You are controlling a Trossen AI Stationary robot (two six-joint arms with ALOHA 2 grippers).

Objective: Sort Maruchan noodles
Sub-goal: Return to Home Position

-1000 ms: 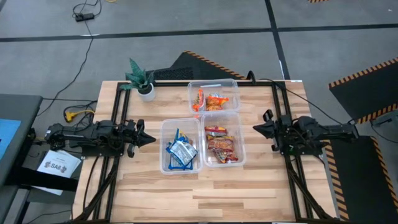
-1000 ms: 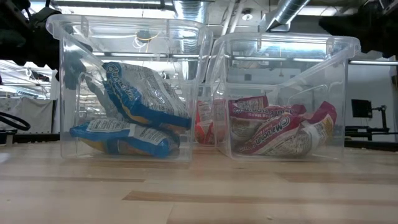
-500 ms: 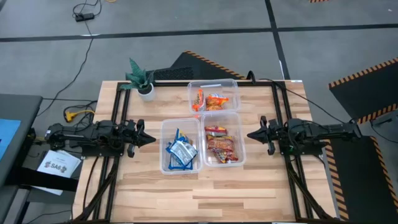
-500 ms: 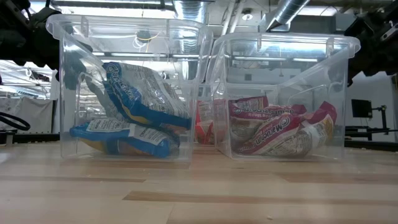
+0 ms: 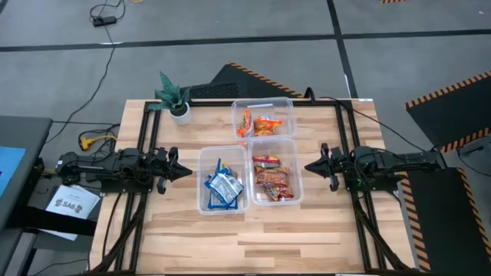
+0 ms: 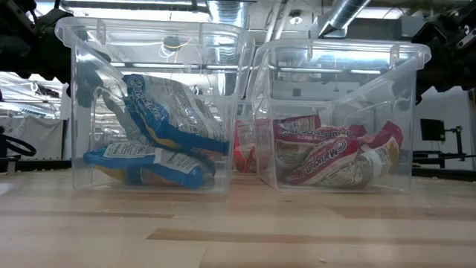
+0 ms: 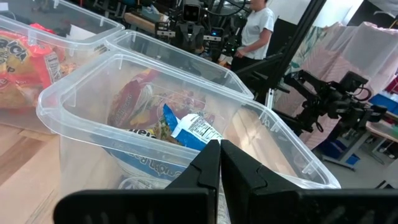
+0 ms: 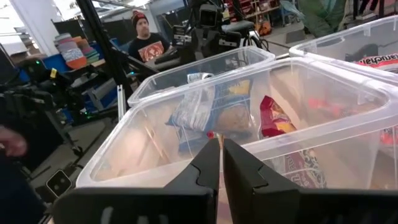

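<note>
The noodle packets lie in three clear tubs at mid-table. Blue-and-white packets (image 5: pixel 223 186) (image 6: pixel 160 126) fill the near left tub (image 5: pixel 202 180). Red packets (image 5: pixel 273 181) (image 6: pixel 327 152) lie in the near right tub (image 5: pixel 298 176). Orange packets (image 5: pixel 261 124) sit in the far tub (image 5: pixel 263 102). My left gripper (image 5: pixel 188 172) (image 7: pixel 219 146) is shut and empty, pointing at the blue tub's left wall. My right gripper (image 5: pixel 307 165) (image 8: pixel 220 142) is slightly open and empty, just right of the red tub.
A small potted plant (image 5: pixel 175 98) stands at the table's far left. Bare wood lies along the near edge in front of the tubs. Black frame rails run along both sides of the table. A person (image 8: pixel 143 43) and equipment show in the room beyond.
My right gripper has shifted a little toward the table's left, closer to the red tub, then held still. The tubs and packets have stayed where they were.
</note>
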